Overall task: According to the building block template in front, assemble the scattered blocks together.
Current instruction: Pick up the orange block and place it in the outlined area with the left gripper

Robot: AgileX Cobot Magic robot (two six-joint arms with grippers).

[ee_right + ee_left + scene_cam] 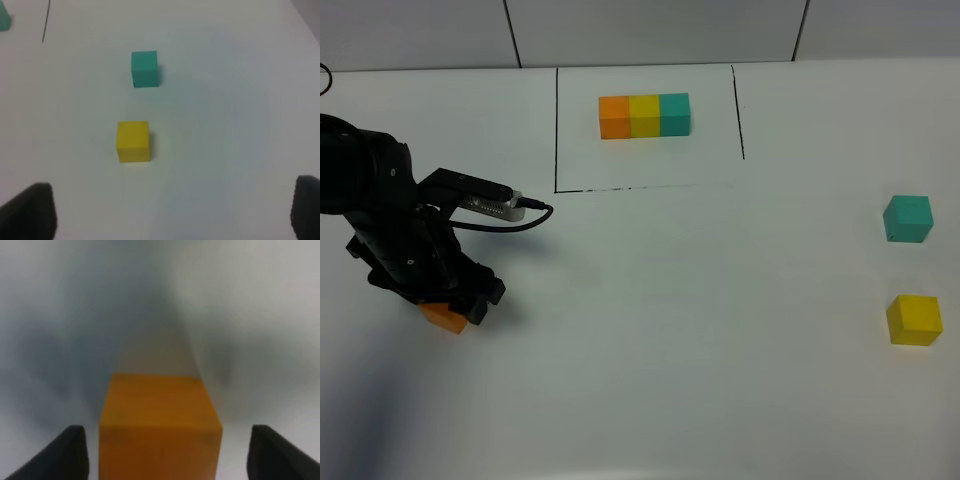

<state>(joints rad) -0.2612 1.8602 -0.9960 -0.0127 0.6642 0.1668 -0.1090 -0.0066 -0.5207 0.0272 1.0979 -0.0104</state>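
Observation:
The template row of orange, yellow and teal cubes (644, 116) lies inside a black outline (556, 130) at the back. My left gripper (460, 305) is down over the loose orange cube (442, 318) at the left. In the left wrist view the orange cube (160, 425) sits between the open fingertips (70, 455), with a gap on each side. The loose teal cube (907, 219) and the loose yellow cube (914, 320) lie at the far right. My right gripper (167, 215) is open and empty, with the yellow cube (133, 141) and the teal cube (145, 68) ahead of it.
The white table (700, 330) stretches between the left arm and the two cubes on the right. A cable (510, 222) loops off the left arm's wrist. The right arm is out of the exterior high view.

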